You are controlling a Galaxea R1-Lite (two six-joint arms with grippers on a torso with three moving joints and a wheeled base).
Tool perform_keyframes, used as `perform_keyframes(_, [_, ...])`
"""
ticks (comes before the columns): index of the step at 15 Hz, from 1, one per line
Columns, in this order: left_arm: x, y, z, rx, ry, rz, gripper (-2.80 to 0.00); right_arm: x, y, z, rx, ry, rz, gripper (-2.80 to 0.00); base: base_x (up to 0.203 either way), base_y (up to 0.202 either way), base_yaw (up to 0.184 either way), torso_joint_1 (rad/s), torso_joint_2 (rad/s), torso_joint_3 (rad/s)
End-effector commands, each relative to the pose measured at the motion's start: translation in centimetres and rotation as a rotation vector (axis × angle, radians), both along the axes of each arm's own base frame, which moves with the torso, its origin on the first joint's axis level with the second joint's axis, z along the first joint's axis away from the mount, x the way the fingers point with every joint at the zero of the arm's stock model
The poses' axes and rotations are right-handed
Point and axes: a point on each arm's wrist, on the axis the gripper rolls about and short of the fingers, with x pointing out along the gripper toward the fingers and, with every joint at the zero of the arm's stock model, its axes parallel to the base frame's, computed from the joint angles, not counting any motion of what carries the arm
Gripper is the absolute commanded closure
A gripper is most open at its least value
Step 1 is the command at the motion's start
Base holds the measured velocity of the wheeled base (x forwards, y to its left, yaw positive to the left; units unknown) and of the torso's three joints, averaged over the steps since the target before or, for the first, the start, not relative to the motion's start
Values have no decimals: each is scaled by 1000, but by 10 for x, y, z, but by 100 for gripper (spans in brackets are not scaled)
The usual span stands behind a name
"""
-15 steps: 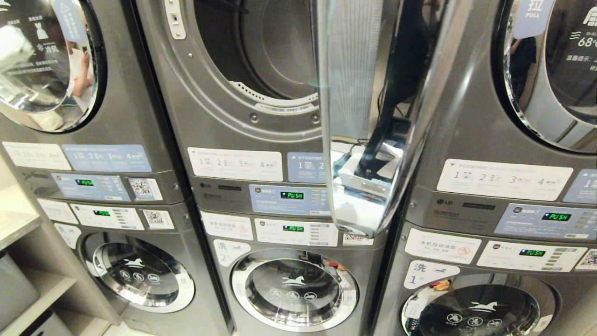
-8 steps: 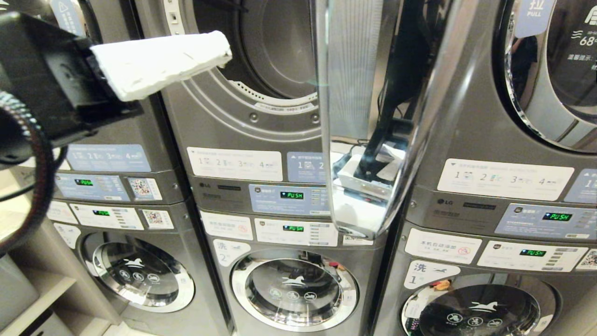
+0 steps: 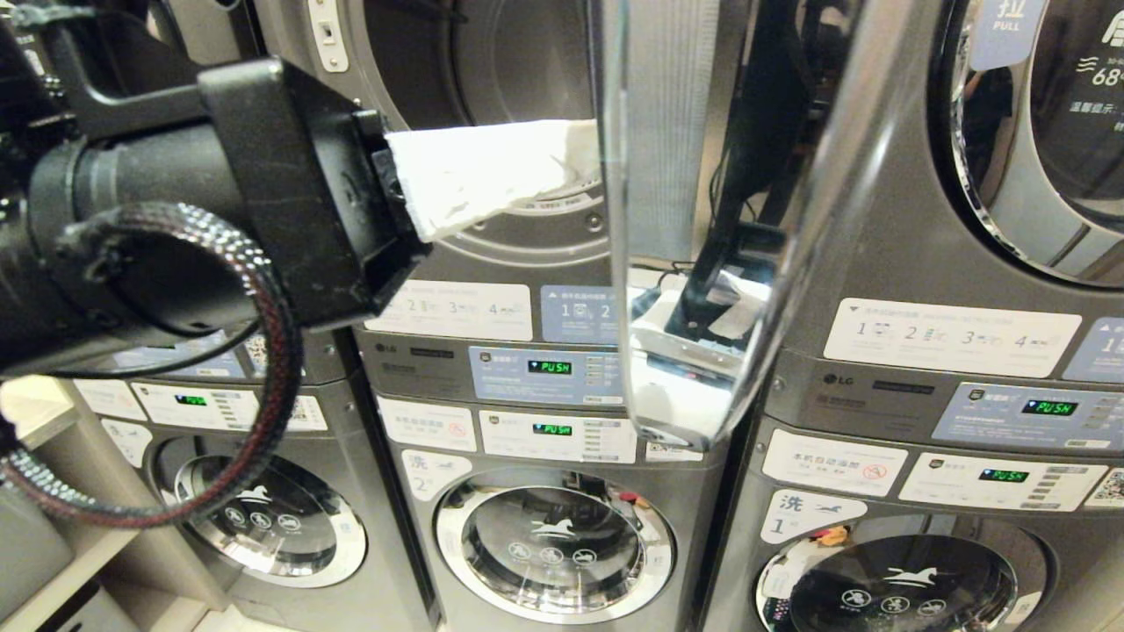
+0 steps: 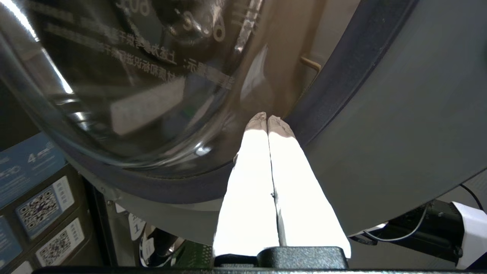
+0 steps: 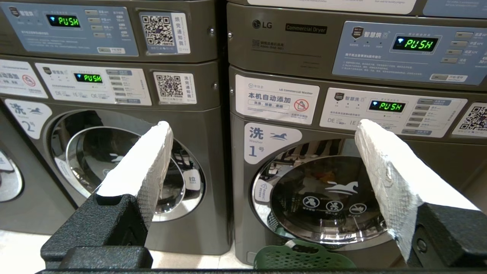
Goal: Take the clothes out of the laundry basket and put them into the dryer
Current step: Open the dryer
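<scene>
At the dryer door [image 3: 667, 219] edge, the left pincer [image 3: 580, 145] sits pressed together.

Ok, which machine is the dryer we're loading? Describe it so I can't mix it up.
Look at the wall of grey stacked machines: it is the upper unit of the middle stack, the dryer. It is the only one whose round glass door hangs open, showing a dark drum, and the left pincer, shut, reaches toward its opening.

Washers [image 3: 553, 544], QR stickers [image 5: 158, 29], shelf [image 3: 53, 562]
</scene>
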Motion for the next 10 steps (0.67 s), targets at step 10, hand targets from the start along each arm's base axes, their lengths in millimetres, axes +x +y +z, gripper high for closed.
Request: perform_keyframes(10, [16,-68,3,1,1,-107,0,0,0,-1,1,4,0,-280,0,0,0,0,0,0])
